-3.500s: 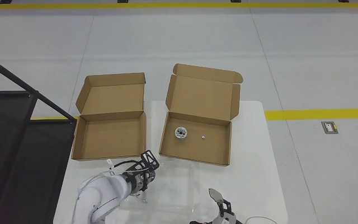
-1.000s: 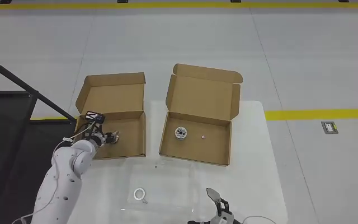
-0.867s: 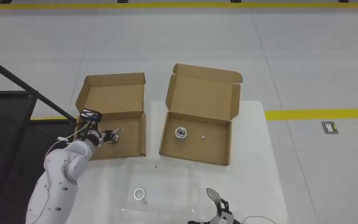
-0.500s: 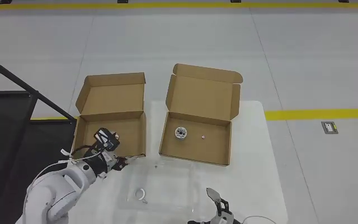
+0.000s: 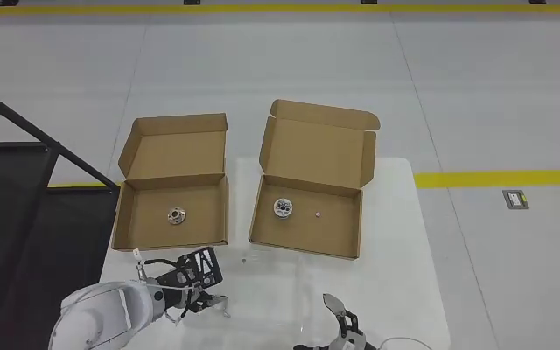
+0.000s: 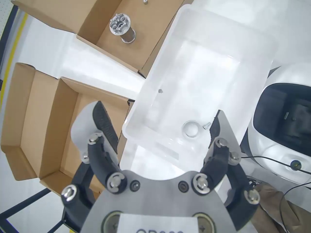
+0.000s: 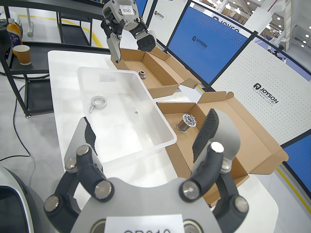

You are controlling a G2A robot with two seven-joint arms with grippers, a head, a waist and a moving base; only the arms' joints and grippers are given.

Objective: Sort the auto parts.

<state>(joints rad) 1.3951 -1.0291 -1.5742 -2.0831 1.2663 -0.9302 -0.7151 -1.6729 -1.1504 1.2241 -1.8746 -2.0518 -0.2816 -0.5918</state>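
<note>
Left gripper (image 6: pixel 158 122): fingers wide, empty, over clear bin (image 6: pixel 206 73). Right gripper (image 7: pixel 150 134): fingers wide, empty. Ring (image 6: pixel 191 128), bolt (image 6: pixel 206 125) inside; small dark speck (image 6: pixel 159 90) unidentifiable.

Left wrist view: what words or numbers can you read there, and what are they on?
White label at the base of the left gripper: cut by the picture's edge, only letter tops show, not readable.
Box with the toothed part, toothed part, other box, clear tray: no print on them.
</note>
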